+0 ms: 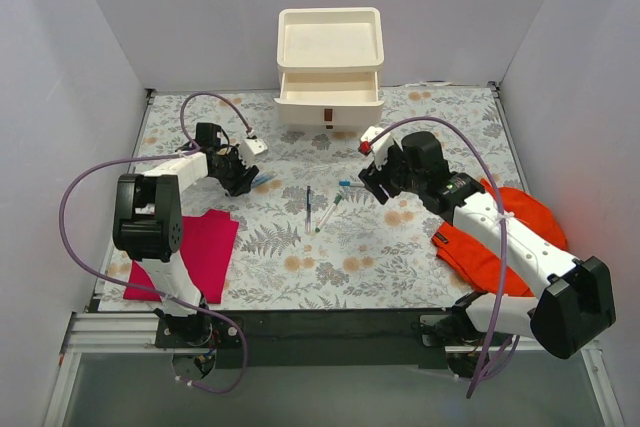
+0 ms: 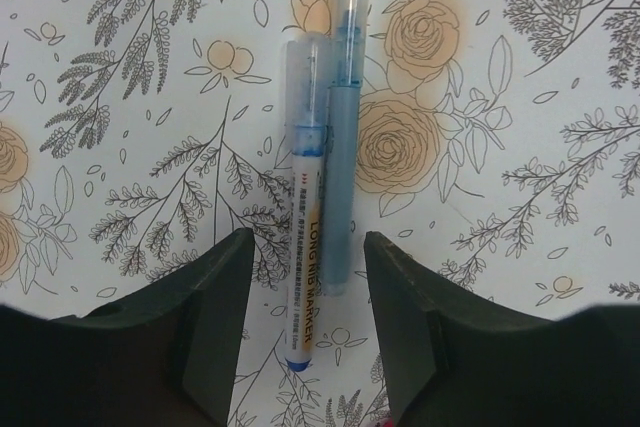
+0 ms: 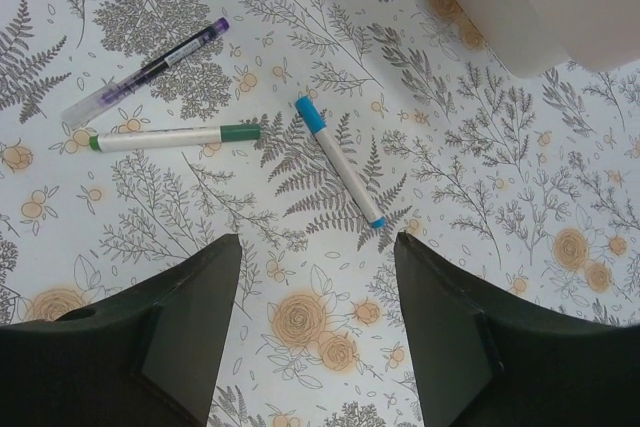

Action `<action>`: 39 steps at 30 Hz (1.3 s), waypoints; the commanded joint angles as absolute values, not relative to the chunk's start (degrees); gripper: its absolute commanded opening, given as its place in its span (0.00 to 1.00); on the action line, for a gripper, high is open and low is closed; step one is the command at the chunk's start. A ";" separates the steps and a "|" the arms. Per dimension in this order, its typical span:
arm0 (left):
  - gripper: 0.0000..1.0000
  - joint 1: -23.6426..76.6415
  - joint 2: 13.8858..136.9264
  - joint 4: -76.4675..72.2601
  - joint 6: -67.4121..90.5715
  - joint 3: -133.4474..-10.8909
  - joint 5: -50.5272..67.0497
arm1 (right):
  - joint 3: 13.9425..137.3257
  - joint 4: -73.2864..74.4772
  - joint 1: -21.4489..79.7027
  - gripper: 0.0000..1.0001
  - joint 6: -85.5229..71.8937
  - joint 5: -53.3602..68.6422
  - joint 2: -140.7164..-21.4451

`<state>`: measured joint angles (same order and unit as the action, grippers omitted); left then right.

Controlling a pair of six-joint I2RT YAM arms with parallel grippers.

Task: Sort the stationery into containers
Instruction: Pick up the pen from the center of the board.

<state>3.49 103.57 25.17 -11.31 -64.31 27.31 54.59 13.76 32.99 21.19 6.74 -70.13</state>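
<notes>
Blue pen (image 2: 345, 127) and white marker (image 2: 306, 207) lie side by side, partly inside the left gripper (image 2: 305, 247), its jaws apart; the right gripper (image 3: 318, 247), jaws also apart, hangs near a blue-capped marker (image 3: 340, 160).

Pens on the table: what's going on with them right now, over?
Left gripper open over white marker and blue pen. Right gripper open over blue-capped marker. None gripped; nothing in the way.
</notes>
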 commanded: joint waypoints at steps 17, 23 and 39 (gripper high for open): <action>0.10 7.73 107.49 30.05 -8.96 -68.38 25.57 | 53.09 11.78 31.29 0.72 22.06 7.30 -68.73; 0.12 7.73 103.89 31.38 -7.83 -67.59 27.51 | 51.33 11.69 30.59 0.72 21.53 7.29 -67.33; 0.43 6.59 102.13 28.57 -10.46 -62.75 21.89 | 51.42 10.99 29.71 0.73 21.09 7.47 -68.03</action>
